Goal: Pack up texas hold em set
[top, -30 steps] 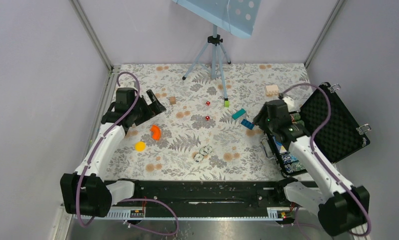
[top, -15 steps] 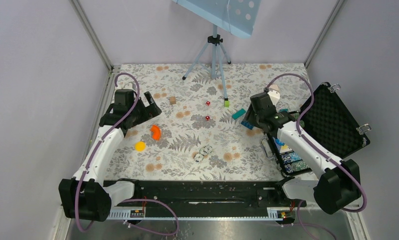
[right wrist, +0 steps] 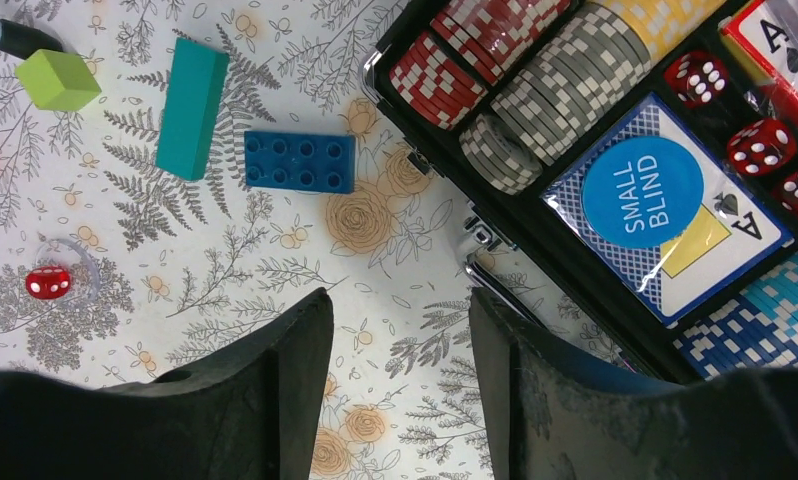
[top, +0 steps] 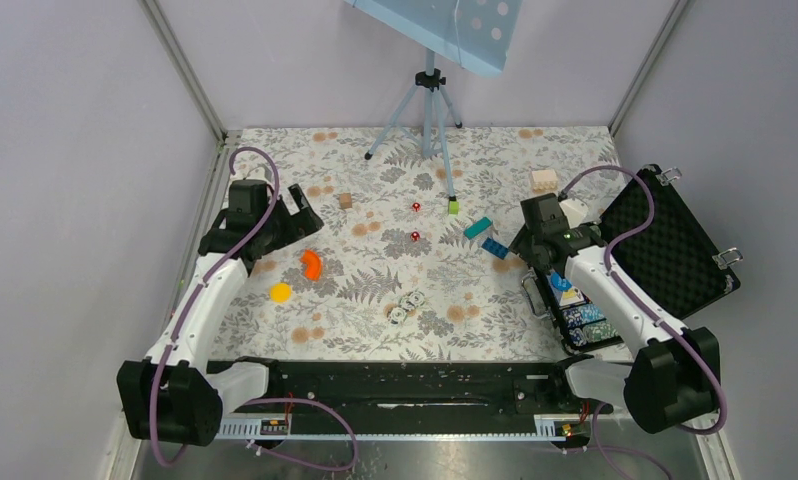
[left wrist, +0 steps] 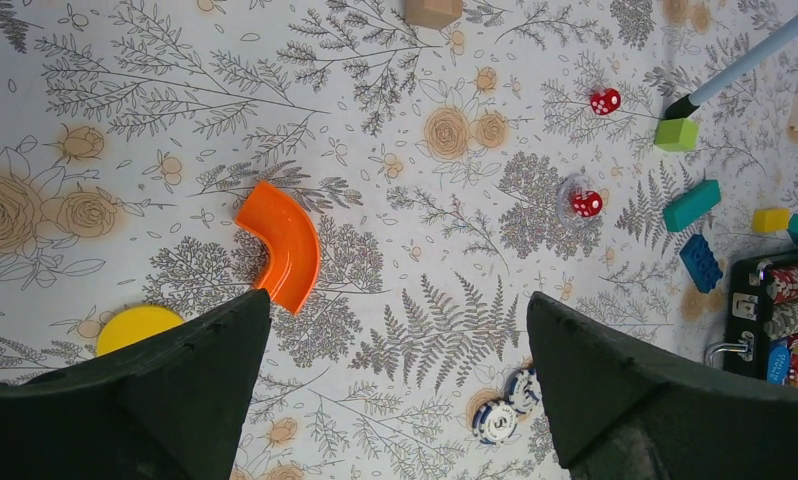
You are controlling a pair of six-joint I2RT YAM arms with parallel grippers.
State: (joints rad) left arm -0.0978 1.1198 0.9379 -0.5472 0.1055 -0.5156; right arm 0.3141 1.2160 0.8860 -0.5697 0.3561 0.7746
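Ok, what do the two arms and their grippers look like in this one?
Both look alike. The left arm and right arm have white links with black joints and black bases. A purple cable loops along each. The left gripper and right gripper have broad matte black fingers, with no markings visible.

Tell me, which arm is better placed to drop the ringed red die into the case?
Probably right: the right fingers, empty, hover at the open case's edge, the die close by. The left fingers sit across the cloth from the case.
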